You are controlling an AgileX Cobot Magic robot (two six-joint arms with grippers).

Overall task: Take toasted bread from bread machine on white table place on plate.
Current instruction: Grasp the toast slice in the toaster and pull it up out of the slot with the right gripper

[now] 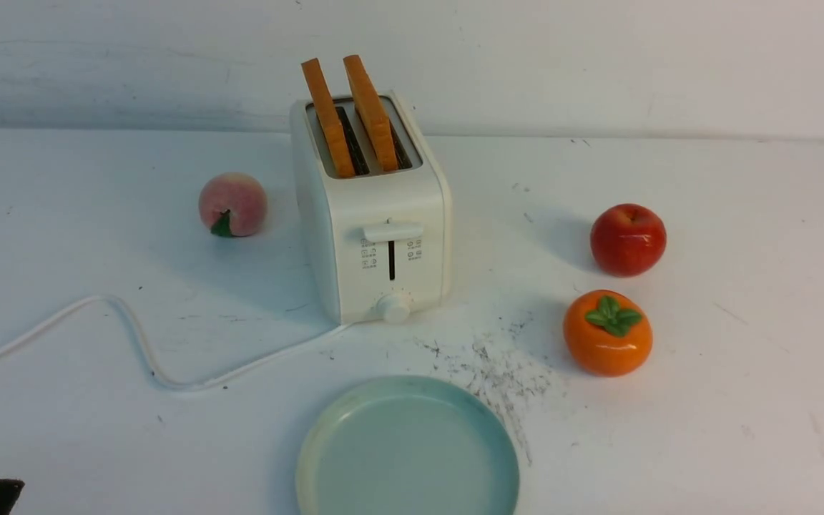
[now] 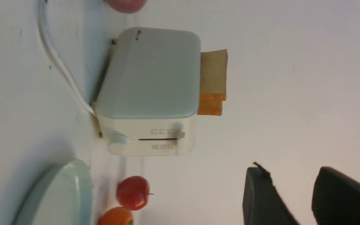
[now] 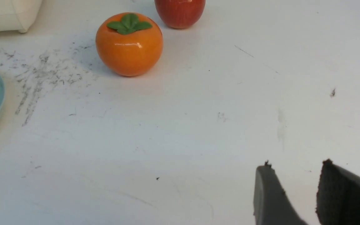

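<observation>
2 golden slices (image 1: 330, 121) stand in the toaster (image 1: 383, 207).

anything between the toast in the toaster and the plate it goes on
Nothing visible. The toasted bread stands in the slots of the bread machine; the plate lies in front, only white table between. The apple, persimmon and peach sit off to the sides.

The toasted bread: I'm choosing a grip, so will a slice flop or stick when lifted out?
Probably stiff: both slices of toasted bread stand straight, unsupported above the bread machine. Likely light, being thin. They lean sideways, so probably sit loose.
</observation>
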